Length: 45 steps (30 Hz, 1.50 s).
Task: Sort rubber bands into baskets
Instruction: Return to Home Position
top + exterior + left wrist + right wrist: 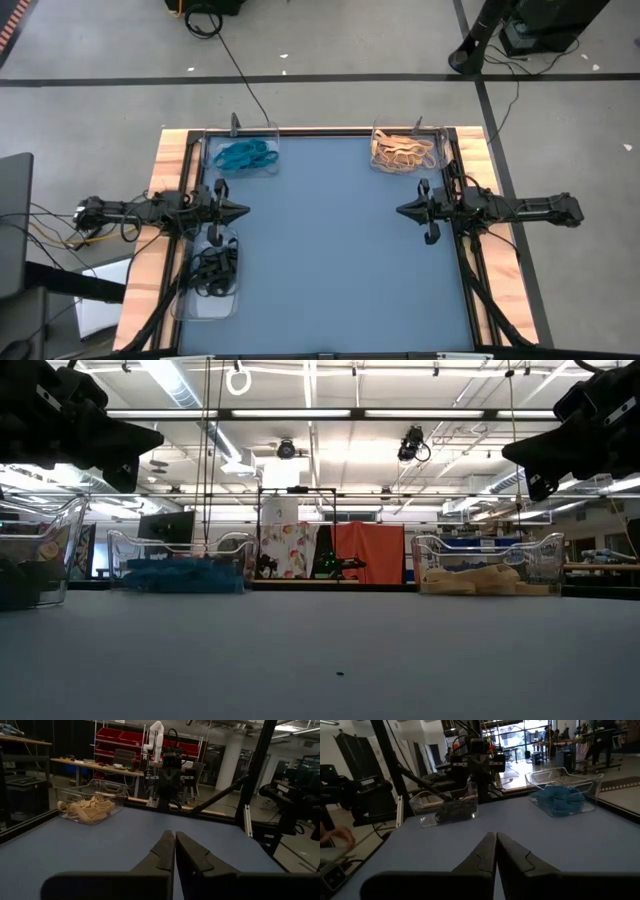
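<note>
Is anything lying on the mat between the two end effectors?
Nothing: the high view shows bare blue mat between the left end effector and the right end effector.

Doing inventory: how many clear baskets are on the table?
3: a basket with blue bands, far-left corner; a basket with tan bands, far-right corner; a basket with black bands, left edge.

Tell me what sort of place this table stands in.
Most likely a robotics lab or workshop in an open industrial hall. Signs of that are shelves of red storage bins, a white robot arm beyond the table, and long strip lights under a bare ceiling.
</note>
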Each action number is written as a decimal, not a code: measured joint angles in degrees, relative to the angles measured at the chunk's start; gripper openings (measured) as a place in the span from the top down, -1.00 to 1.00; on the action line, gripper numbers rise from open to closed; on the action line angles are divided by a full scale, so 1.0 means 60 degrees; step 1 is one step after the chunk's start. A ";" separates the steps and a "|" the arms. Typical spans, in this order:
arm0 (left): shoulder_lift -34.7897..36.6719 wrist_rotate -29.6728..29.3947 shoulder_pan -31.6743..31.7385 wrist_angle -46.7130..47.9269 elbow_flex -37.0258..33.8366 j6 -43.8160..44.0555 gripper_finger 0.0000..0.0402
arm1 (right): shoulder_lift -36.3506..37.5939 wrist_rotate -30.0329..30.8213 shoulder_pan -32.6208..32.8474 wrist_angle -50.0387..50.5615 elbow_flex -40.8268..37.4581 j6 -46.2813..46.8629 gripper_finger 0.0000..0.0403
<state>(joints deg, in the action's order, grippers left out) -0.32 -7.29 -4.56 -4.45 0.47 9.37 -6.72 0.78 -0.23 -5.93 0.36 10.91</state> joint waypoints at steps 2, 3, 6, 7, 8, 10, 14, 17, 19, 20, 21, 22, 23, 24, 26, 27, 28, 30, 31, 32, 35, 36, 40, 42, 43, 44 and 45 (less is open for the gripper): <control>0.0000 0.0000 0.0000 0.0000 0.0000 -0.0004 0.90 | 0.0000 0.0018 0.0000 -0.0006 0.0000 0.0066 0.87; 0.0000 0.0000 0.0000 0.0000 -0.0004 -0.0004 0.90 | -0.0006 0.0225 0.0002 -0.0093 0.0000 0.0447 0.87; 0.0000 0.0000 0.0000 0.0000 -0.0004 -0.0008 0.90 | -0.0110 0.2718 0.0002 -0.0556 0.0011 0.2684 0.89; 0.0000 0.0000 0.0000 0.0000 -0.0004 -0.0009 0.90 | -0.0145 0.3688 -0.0011 -0.0513 0.0011 0.3296 0.89; 0.0000 -0.0004 0.0000 0.0000 -0.0004 -0.0008 0.90 | -0.0153 0.4572 -0.0032 -0.0463 0.0007 0.3756 0.89; 0.0000 -0.0004 0.0000 0.0000 -0.0004 -0.0011 0.90 | -0.0146 0.5904 -0.0067 -0.0524 0.0007 0.4253 0.88; 0.0000 -0.0004 0.0000 0.0000 -0.0004 -0.0011 0.90 | -0.0146 0.7046 -0.0084 -0.0517 0.0007 0.4329 0.88; 0.0000 -0.0004 0.0000 0.0000 -0.0004 -0.0014 0.90 | -0.0146 0.7078 -0.0084 -0.0511 0.0007 0.4329 0.89; 0.0000 -0.0004 0.0000 0.0000 -0.0004 -0.0015 0.90 | -0.0146 0.7033 -0.0084 -0.0509 0.0007 0.4329 0.89; 0.0000 -0.0004 0.0000 0.0000 -0.0004 -0.0015 0.90 | -0.0146 0.6959 -0.0084 -0.0507 0.0007 0.4330 0.88; 0.0000 -0.0004 0.0000 0.0002 -0.0004 -0.0015 0.90 | -0.0146 0.6902 -0.0084 -0.0514 0.0007 0.4333 0.88; 0.0000 -0.0004 0.0000 0.0000 -0.0004 -0.0015 0.90 | -0.0146 0.6856 -0.0084 -0.0510 0.0007 0.4333 0.88; 0.0000 -0.0004 0.0000 0.0000 -0.0007 -0.0015 0.90 | -0.0146 0.6852 -0.0084 -0.0507 0.0007 0.4333 0.88; 0.0000 -0.0004 0.0000 0.0002 -0.0007 -0.0015 0.90 | -0.0146 0.6849 -0.0084 -0.0506 0.0007 0.4333 0.88; 0.0000 -0.0004 0.0000 0.0000 -0.0007 -0.0015 0.90 | -0.0146 0.6845 -0.0084 -0.0498 0.0007 0.4295 0.89; 0.0000 -0.0004 0.0000 0.0000 -0.0007 -0.0014 0.90 | -0.0146 0.6763 -0.0080 -0.0435 0.0007 0.4118 0.89; 0.0000 -0.0004 0.0000 0.0000 -0.0007 -0.0015 0.90 | -0.0146 0.6657 -0.0078 -0.0293 0.0007 0.3936 0.89; 0.0000 -0.0004 0.0000 0.0000 -0.0007 -0.0015 0.90 | -0.0146 0.6469 -0.0076 0.0058 0.0003 0.3880 0.88; 0.0000 -0.0004 0.0000 0.0000 -0.0007 -0.0015 0.90 | -0.0146 0.6244 -0.0076 0.0121 0.0000 0.3907 0.88; 0.0000 -0.0004 0.0000 0.0000 -0.0007 -0.0015 0.90 | -0.0145 0.5958 -0.0076 0.0151 0.0000 0.3909 0.88; 0.0000 -0.0004 0.0000 0.0000 -0.0007 -0.0014 0.90 | -0.0146 0.4976 -0.0073 0.0186 0.0000 0.3027 0.88; 0.0000 -0.0004 0.0000 0.0000 -0.0007 -0.0013 0.90 | -0.0146 0.4673 -0.0073 0.0146 0.0000 0.2473 0.89; 0.0000 -0.0004 0.0000 0.0000 -0.0007 -0.0013 0.90 | -0.0146 0.3625 -0.0073 0.0244 0.0000 0.0726 0.88; 0.0000 -0.0004 0.0000 0.0000 -0.0007 -0.0015 0.90 | -0.0187 0.3439 -0.0073 0.0342 0.0000 0.0190 0.88; 0.0000 -0.0004 0.0000 0.0004 -0.0007 -0.0015 0.90 | -0.0211 0.3297 -0.0073 0.0355 0.0000 0.0066 0.88; 0.0000 -0.0004 0.0002 0.0002 -0.0007 -0.0013 0.90 | -0.0209 0.3060 -0.0073 0.0338 0.0000 0.0096 0.88; 0.0000 -0.0004 0.0001 0.0001 -0.0007 -0.0015 0.90 | -0.0173 0.2703 -0.0078 0.0259 0.0000 0.0370 0.88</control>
<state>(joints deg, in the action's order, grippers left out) -0.32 -7.31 -4.55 -4.44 0.43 9.28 -7.76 16.99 -0.70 -4.38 0.36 13.13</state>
